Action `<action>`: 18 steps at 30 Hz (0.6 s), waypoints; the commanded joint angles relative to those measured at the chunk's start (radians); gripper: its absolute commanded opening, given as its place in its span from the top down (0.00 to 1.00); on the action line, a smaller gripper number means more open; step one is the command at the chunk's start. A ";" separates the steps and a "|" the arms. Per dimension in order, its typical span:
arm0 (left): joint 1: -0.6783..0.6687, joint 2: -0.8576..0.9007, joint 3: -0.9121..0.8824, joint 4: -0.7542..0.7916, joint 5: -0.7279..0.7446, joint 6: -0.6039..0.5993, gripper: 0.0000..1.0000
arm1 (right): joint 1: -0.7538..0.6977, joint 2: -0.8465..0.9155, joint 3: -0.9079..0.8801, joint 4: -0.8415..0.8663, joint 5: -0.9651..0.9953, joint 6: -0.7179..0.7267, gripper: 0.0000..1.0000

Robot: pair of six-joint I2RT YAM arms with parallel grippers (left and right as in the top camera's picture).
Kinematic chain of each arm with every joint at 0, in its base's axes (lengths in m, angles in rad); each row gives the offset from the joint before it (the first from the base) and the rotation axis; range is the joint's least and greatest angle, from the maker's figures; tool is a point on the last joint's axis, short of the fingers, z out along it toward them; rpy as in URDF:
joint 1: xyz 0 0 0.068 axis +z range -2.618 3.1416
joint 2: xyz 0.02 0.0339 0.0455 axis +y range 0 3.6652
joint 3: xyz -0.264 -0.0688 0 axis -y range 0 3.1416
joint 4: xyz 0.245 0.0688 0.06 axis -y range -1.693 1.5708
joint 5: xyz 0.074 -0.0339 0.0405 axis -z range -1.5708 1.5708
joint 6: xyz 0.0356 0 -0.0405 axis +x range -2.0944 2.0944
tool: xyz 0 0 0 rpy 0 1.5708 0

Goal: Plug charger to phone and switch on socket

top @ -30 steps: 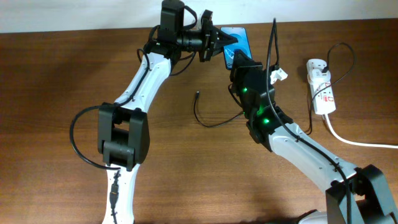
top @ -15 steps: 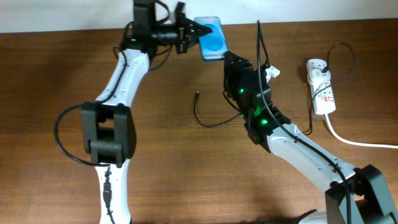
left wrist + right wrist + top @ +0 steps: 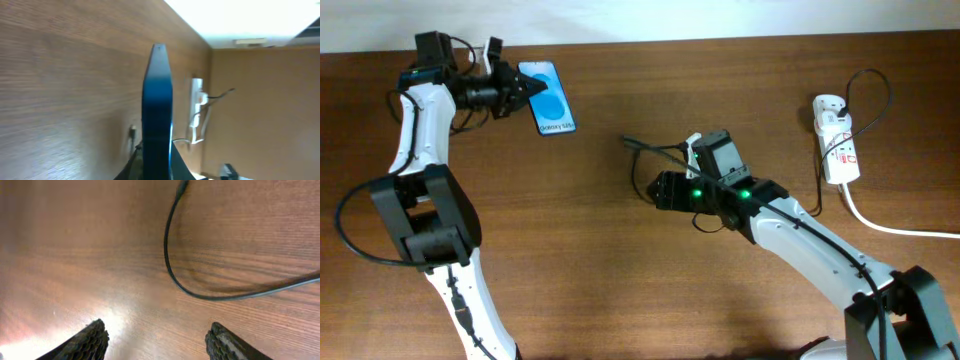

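The left pincer (image 3: 525, 88) is clamped on the edge of the phone (image 3: 550, 98) at the far left of the table (image 3: 570, 260), its blue screen showing upward; the right pincer (image 3: 157, 342) hangs mid-table with fingers apart, the charger (image 3: 165, 255) curving on the wood just beyond them. The socket (image 3: 836, 138) lies at the far right, well apart from both.

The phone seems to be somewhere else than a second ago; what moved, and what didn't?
The left gripper, still clamped on the phone, carried it along the far edge of the table from the middle to the left. The right gripper swung away from the phone and now hangs open over the charger cable. The power strip stayed put.
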 commanded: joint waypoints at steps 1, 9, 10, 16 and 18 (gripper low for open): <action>0.003 -0.153 0.006 -0.089 -0.217 0.166 1.00 | -0.001 -0.016 0.142 -0.187 -0.005 -0.165 0.32; -0.003 -0.297 0.002 -0.292 -0.282 0.164 1.00 | -0.077 0.028 0.342 -0.280 -0.034 -0.204 0.09; -0.003 -0.297 0.002 -0.293 -0.282 0.164 1.00 | -0.076 0.054 0.342 -0.254 -0.037 -0.204 0.09; -0.025 -0.297 0.002 -0.299 -0.281 0.145 1.00 | -0.079 0.393 0.673 -0.417 -0.097 -0.205 0.24; -0.025 -0.297 0.002 -0.301 -0.281 0.145 1.00 | -0.078 0.457 0.698 -0.412 -0.097 -0.177 0.28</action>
